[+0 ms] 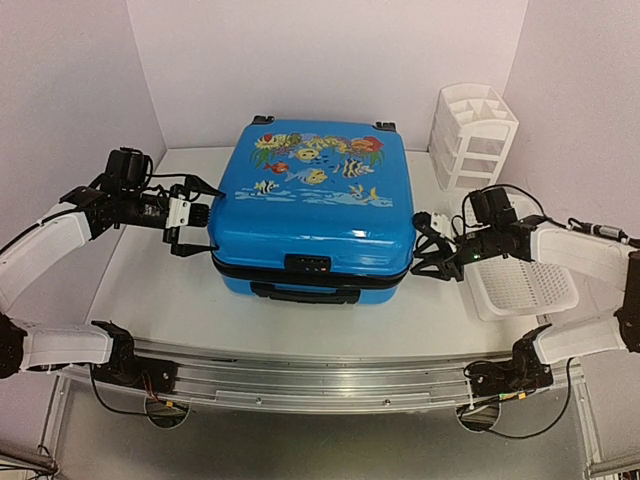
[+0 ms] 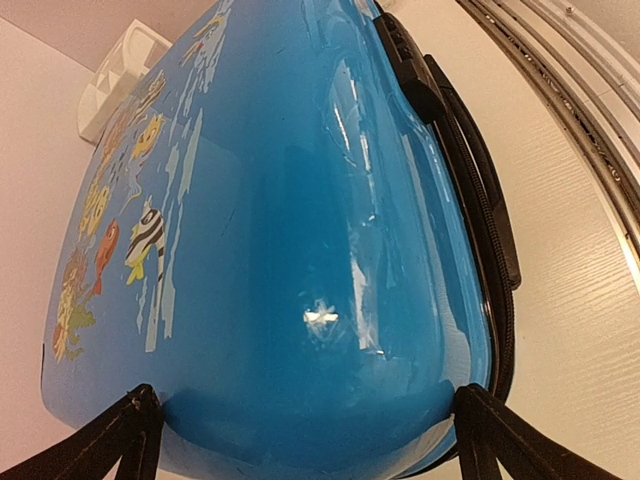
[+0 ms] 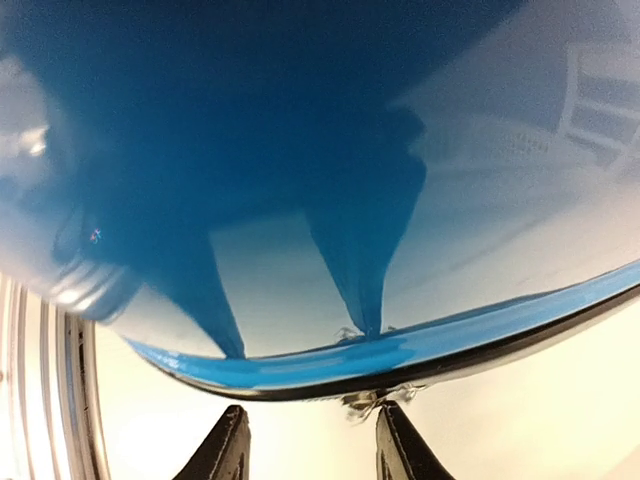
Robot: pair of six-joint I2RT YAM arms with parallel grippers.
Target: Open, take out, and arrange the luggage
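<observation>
The luggage (image 1: 312,205) lies flat and closed at the centre of the white counter (image 1: 150,290), fish-print lid up.
Its glossy blue hard shell is rounded at the corners, with a black zipper band (image 1: 300,277) along the seam. My left gripper (image 1: 200,220) stands wide apart at the shell's left corner. My right gripper (image 1: 427,245), fingers partly apart and clamping nothing, sits close to the right corner by the band. A perforated white basket (image 1: 530,285) lies at right, and a compartmented white organizer (image 1: 475,135) stands at upper right.
</observation>
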